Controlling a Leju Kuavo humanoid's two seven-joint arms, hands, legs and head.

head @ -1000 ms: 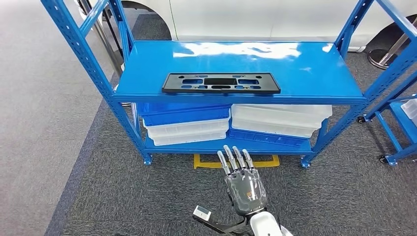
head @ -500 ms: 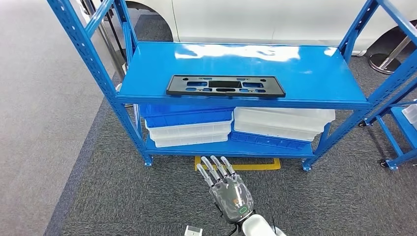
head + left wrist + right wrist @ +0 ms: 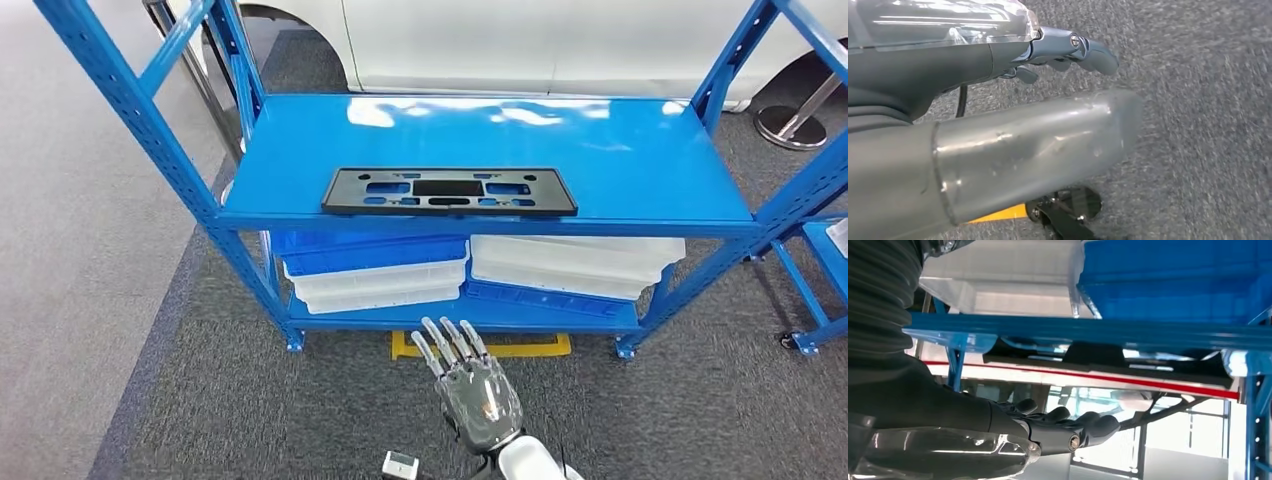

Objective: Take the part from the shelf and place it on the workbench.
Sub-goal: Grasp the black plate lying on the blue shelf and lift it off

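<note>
Since half a second earlier: whole head view shifted, so the camera has moved; right hand [image 3: 475, 392] sits at nearly the same spot low in the view, back of the palm up, fingers straight and spread, holding nothing.

Item 1. Grey carpet floor [image 3: 110, 300], lighter strip along the far left, darker carpet under the rack.

Item 2. Blue metal shelf rack [image 3: 690, 190], two levels, perforated uprights at each corner.

Item 3. Part [image 3: 450, 192]: flat black rectangular plate with cut-out slots, lying on the upper shelf along its front edge, left of centre, long side parallel to that edge. Not touched by either hand. In the right wrist view the part [image 3: 1093, 354] shows from below as a dark strip past the blue shelf edge.

Item 4. Lower shelf, left half: stacked trays [image 3: 375, 270], blue on top, translucent white beneath.

Item 5. Lower shelf, right half: second stack [image 3: 575, 262], white trays over a blue one, tilted down toward the right front.

Item 6. Yellow floor marking [image 3: 530, 347], just in front of the rack's lower front edge, partly behind the right hand's fingertips.

Item 7. Left hand [image 3: 1038, 130]: seen close in the left wrist view over grey carpet, thick thumb extended, darker fingers stretched out; nothing held.

Item 8. White vehicle body [image 3: 520, 40] behind the rack's rear edge.

Item 9. Second blue rack [image 3: 815, 290] on castors at the far right.
</note>
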